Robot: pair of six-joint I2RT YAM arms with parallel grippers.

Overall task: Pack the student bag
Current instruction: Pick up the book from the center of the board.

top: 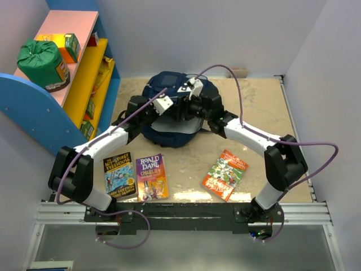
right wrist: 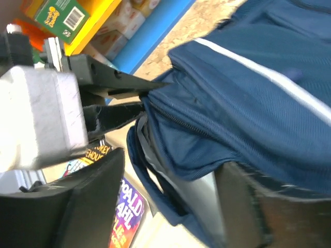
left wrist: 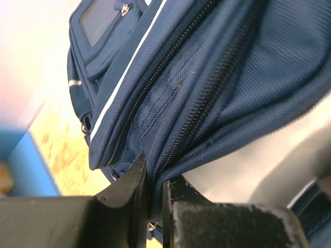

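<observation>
Left tool (left wrist: 153, 178) clenches the student bag (left wrist: 217, 77) at its zipper edge. Right tool (right wrist: 173, 160) is released, jaws spread astride the bag's edge just beside it. Books (top: 151, 176) lie nearer on the table (top: 259, 96).

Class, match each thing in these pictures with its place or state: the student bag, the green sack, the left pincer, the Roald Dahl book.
Things
1. student bag
2. green sack
3. left pincer
4. Roald Dahl book

Places or states
A. on top of the pink shelf
B. shut on navy fabric
C. lying flat on the near side of the table
D. at the far middle of the table

Pairs: 1-D, 2-A, 3-B, 4-C
</observation>
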